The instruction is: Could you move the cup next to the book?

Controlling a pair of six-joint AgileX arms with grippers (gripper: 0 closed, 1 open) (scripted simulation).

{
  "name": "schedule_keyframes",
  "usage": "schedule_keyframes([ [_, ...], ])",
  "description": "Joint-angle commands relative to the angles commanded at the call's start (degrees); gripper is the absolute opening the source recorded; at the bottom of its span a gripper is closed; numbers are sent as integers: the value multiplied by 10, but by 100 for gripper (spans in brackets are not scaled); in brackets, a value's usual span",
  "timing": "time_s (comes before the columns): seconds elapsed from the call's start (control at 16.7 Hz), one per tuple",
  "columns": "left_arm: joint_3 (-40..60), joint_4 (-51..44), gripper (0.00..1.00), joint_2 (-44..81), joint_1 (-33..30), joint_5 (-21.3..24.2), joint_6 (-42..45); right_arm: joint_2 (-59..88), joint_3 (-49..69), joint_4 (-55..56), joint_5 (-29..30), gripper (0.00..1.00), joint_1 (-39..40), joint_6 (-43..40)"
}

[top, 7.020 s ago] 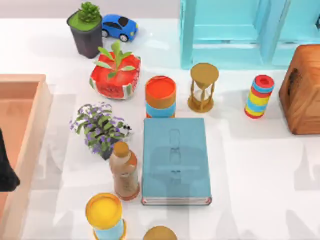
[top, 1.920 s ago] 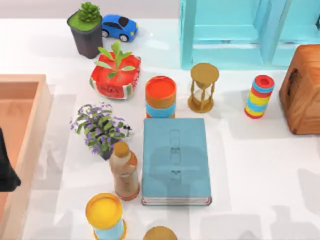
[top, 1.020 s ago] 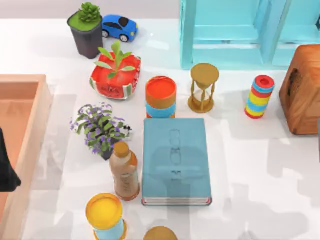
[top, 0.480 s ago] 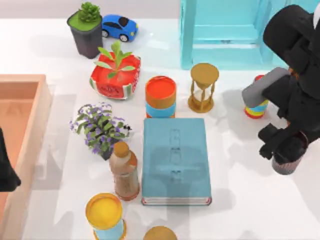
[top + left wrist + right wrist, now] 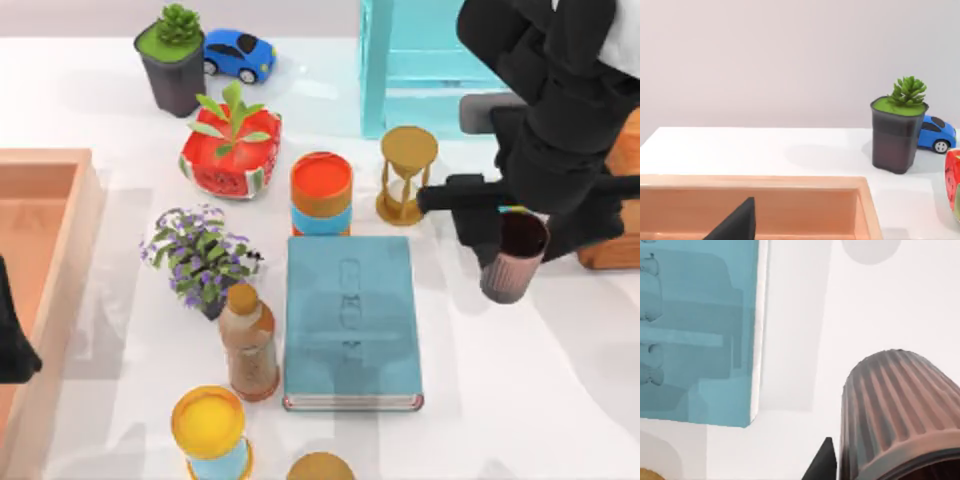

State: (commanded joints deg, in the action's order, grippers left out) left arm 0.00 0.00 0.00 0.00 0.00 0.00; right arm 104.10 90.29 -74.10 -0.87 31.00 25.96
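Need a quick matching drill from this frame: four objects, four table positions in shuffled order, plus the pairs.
Objects:
1. reddish-brown ribbed cup
2. dusty blue-teal hardcover book
3. small blue toy car
4. brown bottle with tan cap

Positions (top view):
A. far side of the table, beside the dark pot with a green succulent
B. flat at the table's middle
C. upright just left of the book
D. held by the right gripper, right of the book with a gap

Pairs: 1-D, 2-B, 3-A, 4-C

The left gripper sits parked at the left edge.
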Motion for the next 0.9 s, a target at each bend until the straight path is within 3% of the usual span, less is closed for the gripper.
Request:
schedule_keyframes([
  [0.18, 0, 0, 100, 0, 0, 0, 0, 5, 15, 6, -1, 0, -2, 52],
  [0.54, 0, 0, 100, 0, 0, 0, 0, 4, 13, 8, -2, 0, -3, 57],
  [0.9, 0, 0, 100, 0, 0, 0, 0, 23, -71, 112, -2, 0, -1, 58],
])
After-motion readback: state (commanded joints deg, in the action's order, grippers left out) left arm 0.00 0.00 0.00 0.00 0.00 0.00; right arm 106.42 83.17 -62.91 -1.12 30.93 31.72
